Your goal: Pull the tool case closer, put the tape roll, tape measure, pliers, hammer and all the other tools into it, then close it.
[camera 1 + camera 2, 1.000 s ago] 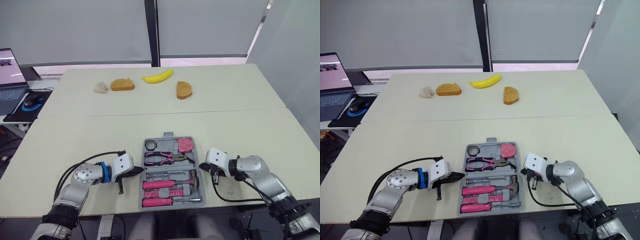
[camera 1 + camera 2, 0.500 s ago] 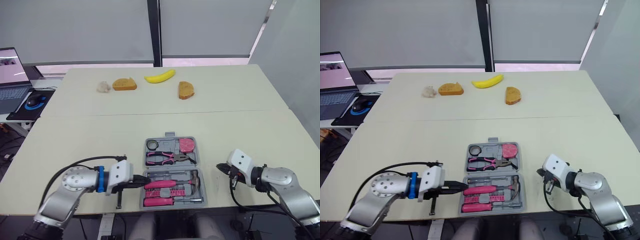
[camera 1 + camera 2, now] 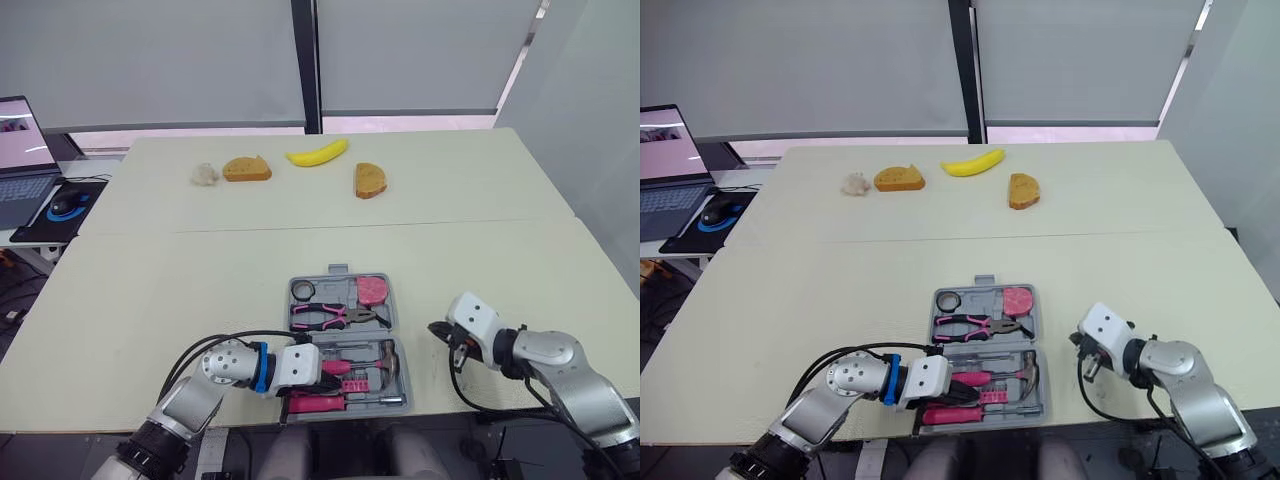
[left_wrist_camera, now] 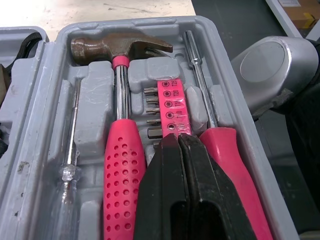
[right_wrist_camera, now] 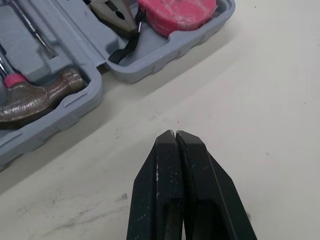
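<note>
Seen from the head camera, one grey tool case [image 3: 396,322] is lying open near the front edge of the pale table [image 3: 200,270], both halves flat. The far half is holding one tape roll [image 3: 302,290], one pink tape measure [image 3: 372,289] and one pair of pliers [image 3: 335,317]; the near half is holding one hammer [image 3: 386,355] among other pink-handled tools. The left gripper [image 3: 332,369] is reaching in over the near half, while the right gripper [image 3: 436,329] is hanging just beside the case's right edge, above bare table. Across the far side one banana [image 3: 317,153], two pieces of bread [image 3: 246,169] and one small pale lump [image 3: 204,175] are sitting well apart from the case, and one laptop [image 3: 20,165] and one mouse [image 3: 62,205] are resting on a separate desk to the left. In the left wrist view, the two black fingers are pressing together, grasping nothing, their tips poised over one pink bit holder [image 4: 169,102] that is lying between the hammer's pink handle and one pink-handled screwdriver [image 4: 227,165]; whether they are touching it cannot be told. One slim clear-handled screwdriver [image 4: 70,165] is lying on the hammer's other side. In the right wrist view, that gripper's two fingers are likewise clenched on nothing over bare tabletop, near the case's corner, with the tape measure, the pliers and the hammer's head showing inside.
</note>
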